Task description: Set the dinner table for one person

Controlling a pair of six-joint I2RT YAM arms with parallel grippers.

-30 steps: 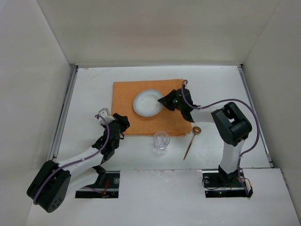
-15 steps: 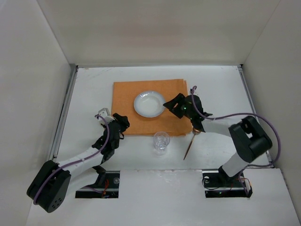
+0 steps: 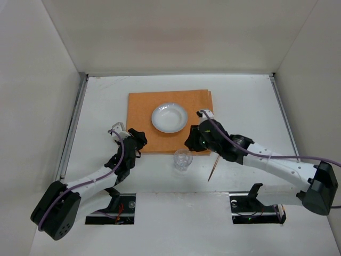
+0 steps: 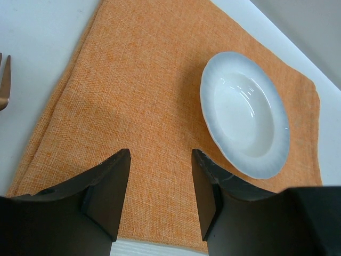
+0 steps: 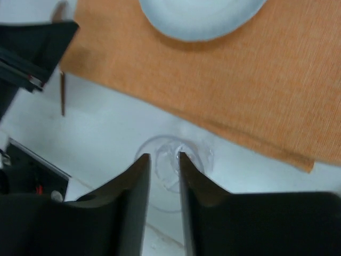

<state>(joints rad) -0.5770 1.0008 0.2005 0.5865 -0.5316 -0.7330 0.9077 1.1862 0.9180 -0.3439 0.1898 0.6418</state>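
Where the near edge of the orange cloth placemat (image 3: 141, 112) meets the matte white worktop (image 3: 250, 101), the left fingers (image 4: 106, 186) stand apart, empty, over the cloth. The right fingers (image 5: 128, 197), narrowly parted, empty, hover over a clear glass cup (image 5: 198, 154) just off that edge, with bare worktop to its left.

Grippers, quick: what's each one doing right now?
Left gripper: open, empty, over the placemat.
Right gripper: slightly open, empty, above the glass.
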